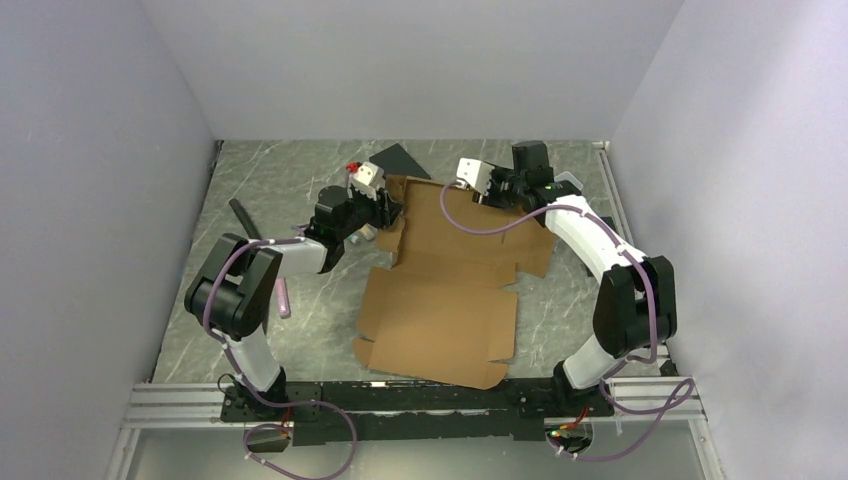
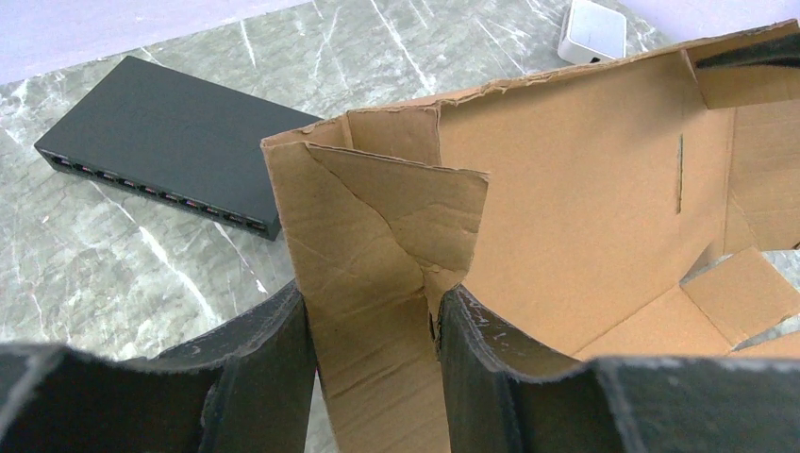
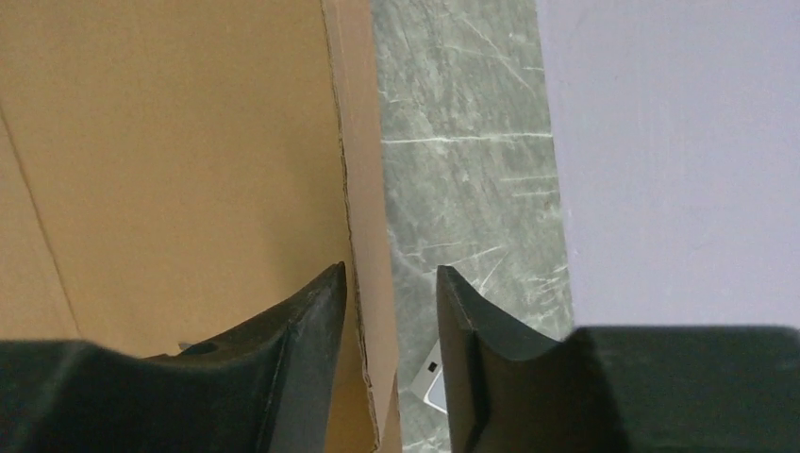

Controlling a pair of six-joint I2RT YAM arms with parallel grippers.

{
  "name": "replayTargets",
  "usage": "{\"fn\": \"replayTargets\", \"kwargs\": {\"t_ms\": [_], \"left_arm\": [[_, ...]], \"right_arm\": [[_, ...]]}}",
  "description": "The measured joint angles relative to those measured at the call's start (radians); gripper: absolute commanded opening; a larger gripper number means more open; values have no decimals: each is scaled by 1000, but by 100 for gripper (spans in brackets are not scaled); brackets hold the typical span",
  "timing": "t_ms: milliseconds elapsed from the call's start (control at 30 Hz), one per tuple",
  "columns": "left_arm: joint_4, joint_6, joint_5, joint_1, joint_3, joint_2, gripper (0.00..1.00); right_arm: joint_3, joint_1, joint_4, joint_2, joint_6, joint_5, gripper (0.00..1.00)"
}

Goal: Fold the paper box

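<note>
Paper box (image 1: pixel 440 300) sits mid tabletop (image 1: pixel 270 180), near half flat, far-left corner stood up. L gripper (image 2: pixel 373 300) is clamped on the raised left wall flap, prob. to keep that wall upright for the next fold. R gripper (image 3: pixel 391 274) has fingers apart, straddling the far-right edge w/o pinching; looks set to lift that side.

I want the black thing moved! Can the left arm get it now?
Probably not yet: the left tool grips a flap of the cardboard box. The black slab lies close beyond, the box's raised corner partly between, but after letting go, likely yes.
</note>
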State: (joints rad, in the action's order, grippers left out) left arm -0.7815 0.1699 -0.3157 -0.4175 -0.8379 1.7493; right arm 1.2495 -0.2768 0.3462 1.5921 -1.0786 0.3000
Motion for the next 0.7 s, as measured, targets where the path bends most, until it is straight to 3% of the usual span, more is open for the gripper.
{"fn": "replayTargets", "kwargs": {"t_ms": [100, 367, 567, 700], "left_arm": [[-1, 0, 0, 0, 1, 0, 24], [-29, 37, -23, 13, 32, -29, 69], [-88, 106, -84, 68, 108, -117, 81], [-146, 152, -130, 129, 156, -163, 84]], "right_arm": [[0, 0, 0, 1, -10, -2, 0], [-83, -4, -68, -48, -33, -3, 0], [-116, -10, -116, -145, -53, -69, 0], [-175, -38, -203, -199, -89, -150, 0]]}}
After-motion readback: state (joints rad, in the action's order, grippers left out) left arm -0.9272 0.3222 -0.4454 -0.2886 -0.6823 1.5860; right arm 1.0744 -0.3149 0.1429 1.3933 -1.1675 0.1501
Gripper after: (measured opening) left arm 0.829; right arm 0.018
